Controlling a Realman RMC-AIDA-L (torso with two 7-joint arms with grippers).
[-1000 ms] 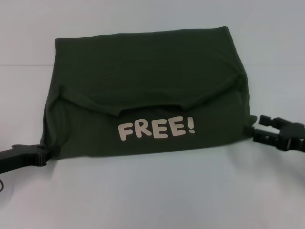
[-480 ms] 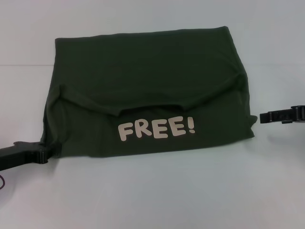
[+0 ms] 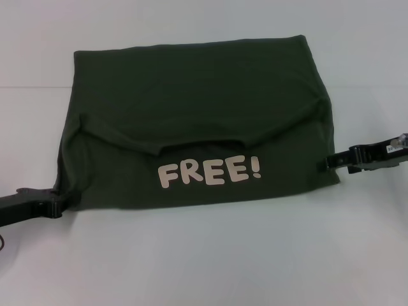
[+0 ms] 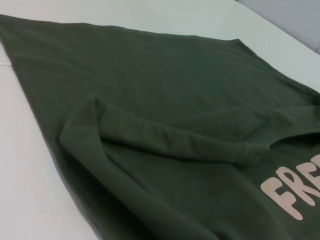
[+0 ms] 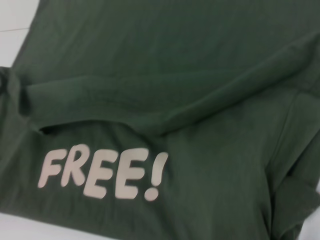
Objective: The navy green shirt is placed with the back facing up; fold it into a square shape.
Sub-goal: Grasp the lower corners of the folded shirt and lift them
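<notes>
- The shirt (image 3: 191, 121) lies flat on the white table (image 3: 204, 261), partly folded into a wide block, its far edge straight and its near edge running across the middle of the head view.
- A folded-over flap covers the far part; its curved edge dips toward the near side, just above pale lettering (image 3: 209, 173) that reads "FREE!".
- The left gripper (image 3: 56, 203) lies low on the table at the shirt's near left corner, its tip touching the cloth edge there. Whether its fingers are parted or pinched on the fabric I cannot tell.
- The right gripper (image 3: 324, 162) reaches in from the right, its tip at the shirt's right edge, level with the lettering. I cannot tell how far apart the fingers are, or whether cloth lies between them.
- The left wrist view shows the shirt (image 4: 165, 115) from close by, with a rolled ridge of fabric crossing it and part of the lettering (image 4: 295, 192) at the frame's side.
- The right wrist view shows the shirt (image 5: 200, 75) filling the frame, the flap's edge above the lettering (image 5: 102, 174), and a strip of table (image 5: 15, 20) at one corner.
</notes>
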